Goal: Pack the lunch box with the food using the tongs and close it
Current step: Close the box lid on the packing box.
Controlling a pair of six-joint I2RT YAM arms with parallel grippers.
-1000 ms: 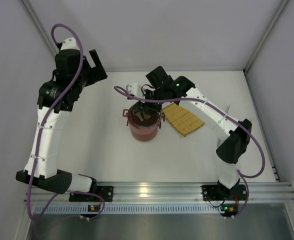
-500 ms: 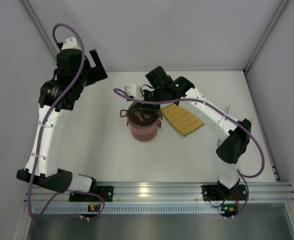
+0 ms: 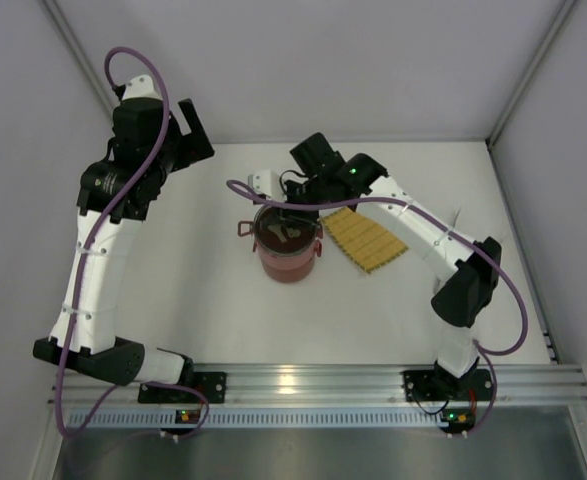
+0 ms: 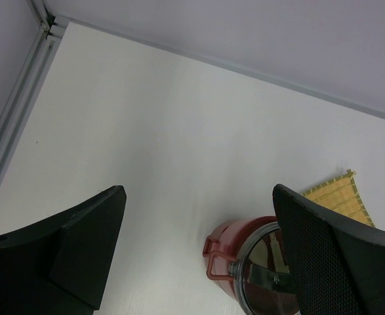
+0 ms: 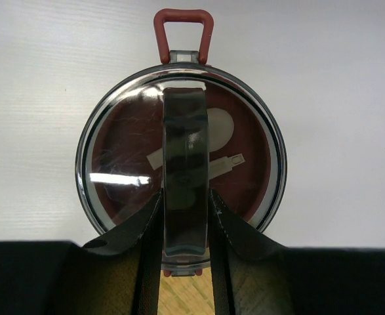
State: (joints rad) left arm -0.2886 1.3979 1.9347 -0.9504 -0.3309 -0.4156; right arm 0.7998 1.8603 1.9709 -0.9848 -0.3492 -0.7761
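Since the right gripper [image 5: 185,203] is clamped on the dark raised grip [image 5: 185,138] of the clear lid [image 5: 113,164], and that lid lies squarely over the round mouth of the lunch box [image 3: 288,262], the closing step looks to be the one in hand, and nearly finished. The lunch box stands near the middle of the table [image 3: 173,300], somewhat toward its far edge, with the yellow mat [image 3: 368,240] just beside it on the right. Through the lid a beige spoon [image 5: 215,128] and a short stick [image 5: 225,162] show, lying on a maroon surface; no food can be seen from here, and I cannot make out the tongs in any view. One red side handle [image 5: 183,23] juts out past the rim on the side away from the wrist. The left gripper [image 4: 199,203] hangs high over the far left corner of the table, its fingers spread wide and holding nothing. Next, by my judgement, the lid wants a check that its rim is seated evenly all round, then a gentle parting of the right fingers and a straight lift away, so the grip is not dragged and the box not tipped.
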